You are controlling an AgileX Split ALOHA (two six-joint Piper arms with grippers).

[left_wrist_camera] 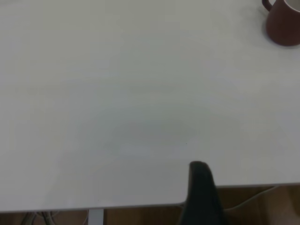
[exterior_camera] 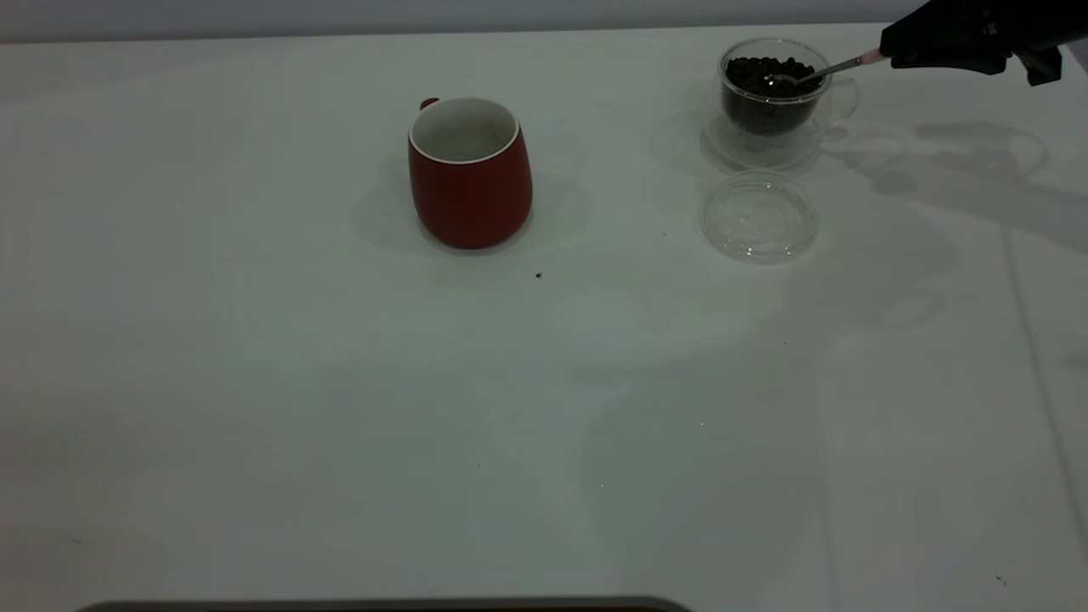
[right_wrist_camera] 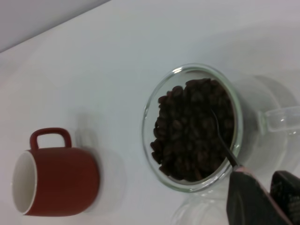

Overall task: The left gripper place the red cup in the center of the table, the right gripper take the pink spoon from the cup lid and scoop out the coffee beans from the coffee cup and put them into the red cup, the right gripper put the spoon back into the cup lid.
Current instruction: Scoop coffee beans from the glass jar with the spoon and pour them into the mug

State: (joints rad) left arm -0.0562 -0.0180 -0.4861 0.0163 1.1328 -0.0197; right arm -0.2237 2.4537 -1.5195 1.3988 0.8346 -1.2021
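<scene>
The red cup (exterior_camera: 470, 174) stands upright near the middle of the table (exterior_camera: 255, 382), its white inside showing nothing in it; it also shows in the wrist views (right_wrist_camera: 56, 180) (left_wrist_camera: 283, 23). At the back right is the coffee cup (exterior_camera: 775, 98), full of coffee beans (exterior_camera: 765, 75) (right_wrist_camera: 192, 129). My right gripper (exterior_camera: 888, 53) (right_wrist_camera: 260, 176) is shut on the pink spoon (exterior_camera: 850, 64) by its handle. The spoon's metal bowl (right_wrist_camera: 220, 133) dips into the beans. The cup lid (exterior_camera: 759, 217) lies bare in front of the coffee cup. My left gripper (left_wrist_camera: 200, 171) hangs over a table edge, far from the red cup.
A few dark specks (exterior_camera: 539, 275) dot the tabletop in front of the red cup. The table's near edge (left_wrist_camera: 140, 204) runs below the left gripper, with brown floor beyond it. A dark rounded rim (exterior_camera: 382, 605) shows at the bottom of the exterior view.
</scene>
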